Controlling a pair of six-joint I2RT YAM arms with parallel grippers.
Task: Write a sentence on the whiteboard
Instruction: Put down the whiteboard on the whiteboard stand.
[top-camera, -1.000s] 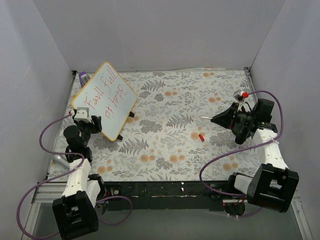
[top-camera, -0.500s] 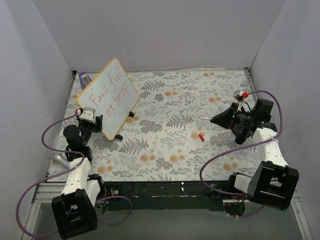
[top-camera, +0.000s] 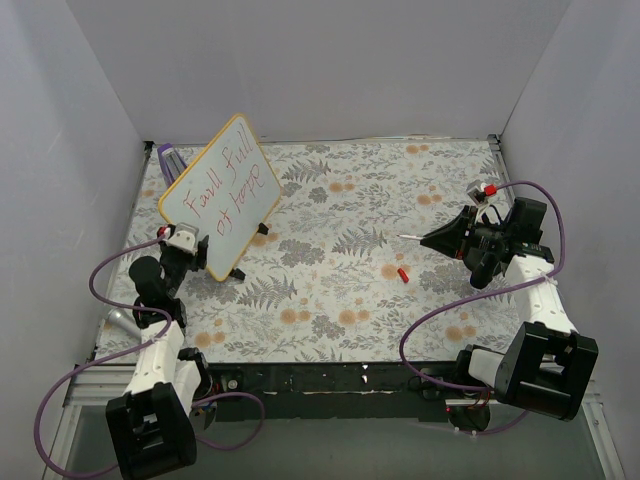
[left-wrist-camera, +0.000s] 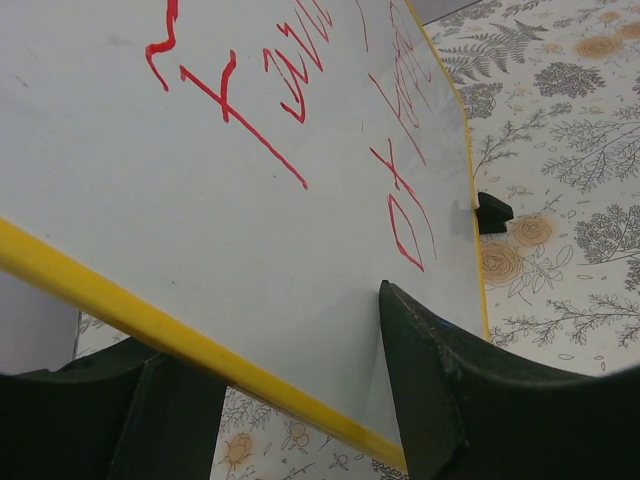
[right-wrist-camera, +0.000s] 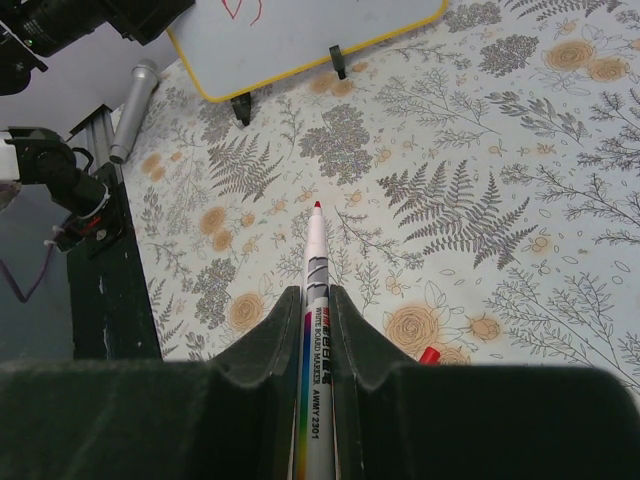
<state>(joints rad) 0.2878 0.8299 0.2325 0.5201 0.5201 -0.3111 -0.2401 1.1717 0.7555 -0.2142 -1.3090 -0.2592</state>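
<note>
The whiteboard (top-camera: 222, 192), white with a yellow-orange frame, is tilted up at the back left, its lower left corner lifted off the table. The sentence (top-camera: 225, 188) is on it in red, in two lines. My left gripper (top-camera: 185, 240) is part open around the board's lower edge. In the left wrist view, the board (left-wrist-camera: 200, 230) and red words (left-wrist-camera: 300, 90) fill the frame, and the gripper (left-wrist-camera: 290, 370) is part open around the yellow edge. My right gripper (top-camera: 440, 238) is shut on a white marker (right-wrist-camera: 317, 250), red tip bare, held above the table at the right.
A red marker cap (top-camera: 403, 273) lies on the floral table cover, and also shows in the right wrist view (right-wrist-camera: 428, 354). A small purple block (top-camera: 167, 153) sits behind the board. A silver cylinder (top-camera: 122, 320) lies at the left table edge. White walls enclose three sides.
My left gripper has lifted the whiteboard's near edge, so the board stands steeper and has shifted a little to the right. The right arm and marker have not moved.
</note>
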